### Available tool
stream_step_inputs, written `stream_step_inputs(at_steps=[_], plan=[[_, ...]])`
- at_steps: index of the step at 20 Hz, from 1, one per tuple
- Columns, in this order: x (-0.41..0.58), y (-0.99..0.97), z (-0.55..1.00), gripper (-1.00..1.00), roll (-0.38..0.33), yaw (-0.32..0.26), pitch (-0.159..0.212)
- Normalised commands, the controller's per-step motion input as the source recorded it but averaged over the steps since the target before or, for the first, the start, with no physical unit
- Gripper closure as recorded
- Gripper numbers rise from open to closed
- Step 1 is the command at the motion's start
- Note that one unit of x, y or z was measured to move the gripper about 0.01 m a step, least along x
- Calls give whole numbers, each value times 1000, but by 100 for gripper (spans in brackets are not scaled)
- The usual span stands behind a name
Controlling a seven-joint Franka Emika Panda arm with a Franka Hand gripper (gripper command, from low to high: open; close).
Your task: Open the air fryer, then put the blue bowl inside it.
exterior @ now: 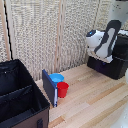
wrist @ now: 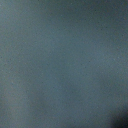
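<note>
arm at air fryer, bowl not yet moved

air fryer (exterior: pixel 114 59) sits at the exterior view's right, by the slatted wall; its handle is hidden behind the gripper (exterior: pixel 103 59). cannot tell if the fingers are parted or closed. wrist view is a blur. blue bowl (exterior: pixel 56 78) rests on the table (exterior: pixel 95 100), touching the red cup (exterior: pixel 62 89), well apart from the fryer. judgement: opening step; bowl transfer remains.

Wooden table (exterior: pixel 95 102) bears air fryer (exterior: pixel 111 62), blue bowl (exterior: pixel 56 78), red cup (exterior: pixel 62 89), black bin (exterior: pixel 20 100)
</note>
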Motion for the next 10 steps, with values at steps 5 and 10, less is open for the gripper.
stream_step_inputs(at_steps=[5,10], plan=[[-135,-113,273,100,285,-204,113],[-35,-9,311,100,281,-204,50]])
